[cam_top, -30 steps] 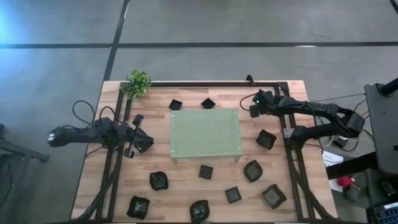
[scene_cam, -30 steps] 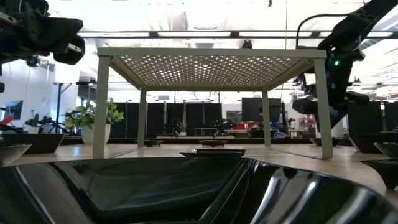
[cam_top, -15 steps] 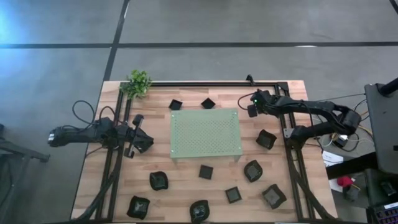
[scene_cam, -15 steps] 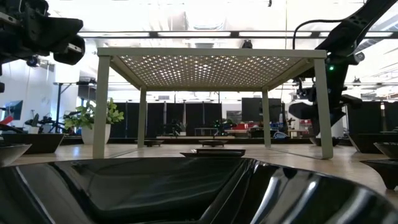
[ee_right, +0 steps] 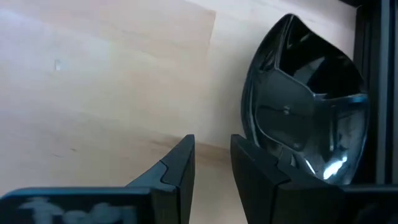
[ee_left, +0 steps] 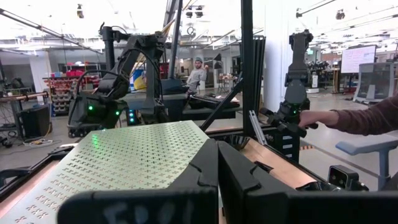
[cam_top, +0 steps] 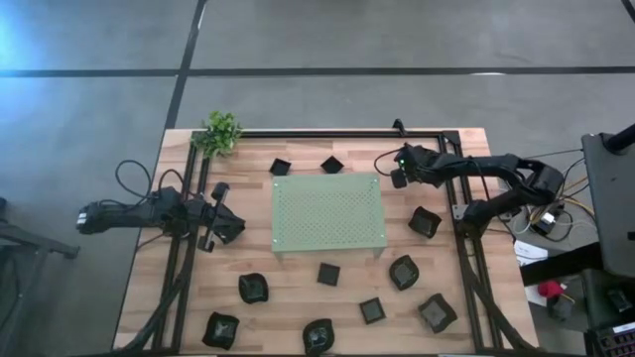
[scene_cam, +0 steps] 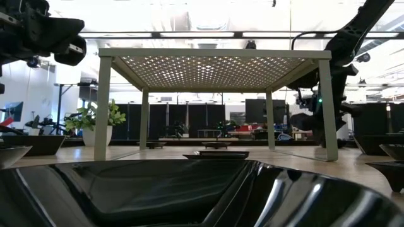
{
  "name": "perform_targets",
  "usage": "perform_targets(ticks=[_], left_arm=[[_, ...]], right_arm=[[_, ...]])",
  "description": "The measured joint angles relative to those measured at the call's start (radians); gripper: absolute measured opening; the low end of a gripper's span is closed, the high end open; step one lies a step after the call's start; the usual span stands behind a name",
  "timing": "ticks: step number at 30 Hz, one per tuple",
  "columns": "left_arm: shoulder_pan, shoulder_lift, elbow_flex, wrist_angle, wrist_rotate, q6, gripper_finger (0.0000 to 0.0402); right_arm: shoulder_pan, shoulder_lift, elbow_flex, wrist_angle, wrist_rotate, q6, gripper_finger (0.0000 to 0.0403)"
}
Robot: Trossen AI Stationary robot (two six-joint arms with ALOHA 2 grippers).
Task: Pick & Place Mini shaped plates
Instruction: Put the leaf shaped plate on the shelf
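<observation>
Task barely begun: green stand [cam_top: 328, 212] bare, mini shaped plates [cam_top: 328, 274] all on desk [cam_top: 268, 268] around it. Right claw [cam_top: 397, 179] part open, empty, far-right of stand. Left claw [cam_top: 236, 231] shut, parked left.

Wooden table [cam_top: 149, 268] bears mini shaped plates [cam_top: 328, 273]; green stand [cam_top: 328, 212]; plant [cam_top: 220, 132].

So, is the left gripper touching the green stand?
Apart. In the high view, a strip of bare tabletop shows between the left gripper and the near edge of the stand.
</observation>
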Motion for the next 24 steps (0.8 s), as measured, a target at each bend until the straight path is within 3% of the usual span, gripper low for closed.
perform_targets(ticks=[17, 24], left_arm=[[0.000, 0.000, 0.000, 0.000, 0.000, 0.000, 0.0000], [0.000, 0.000, 0.000, 0.000, 0.000, 0.000, 0.0000]], right_arm=[[0.000, -0.123, 0.000, 0.007, 0.015, -0.056, 0.0091], [-0.005, -0.104, -0.002, -0.009, 0.023, -0.051, 0.0091]])
